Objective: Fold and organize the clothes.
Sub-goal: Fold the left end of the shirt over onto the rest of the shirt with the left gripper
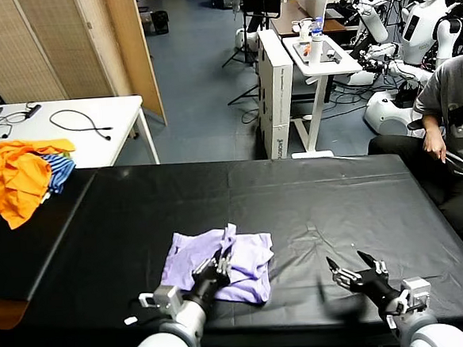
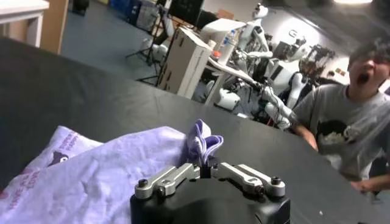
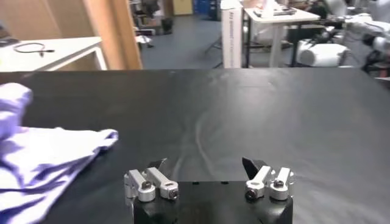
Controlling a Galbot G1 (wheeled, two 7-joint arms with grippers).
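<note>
Both arms are rounded white shells ending in black pincers, left pincer (image 1: pixel 213 268) and right pincer (image 1: pixel 348 270), with silver screw-studded linkages.

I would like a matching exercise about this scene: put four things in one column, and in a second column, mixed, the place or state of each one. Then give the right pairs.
Things:
1. T-shirt
2. left gripper
3. right gripper
4. orange garment pile

Places or states:
A. open, above bare black table
B. far left corner
C. crumpled, near the front edge
D. shut on a lavender fold

Pairs: 1-C, 2-D, 3-A, 4-B
</note>
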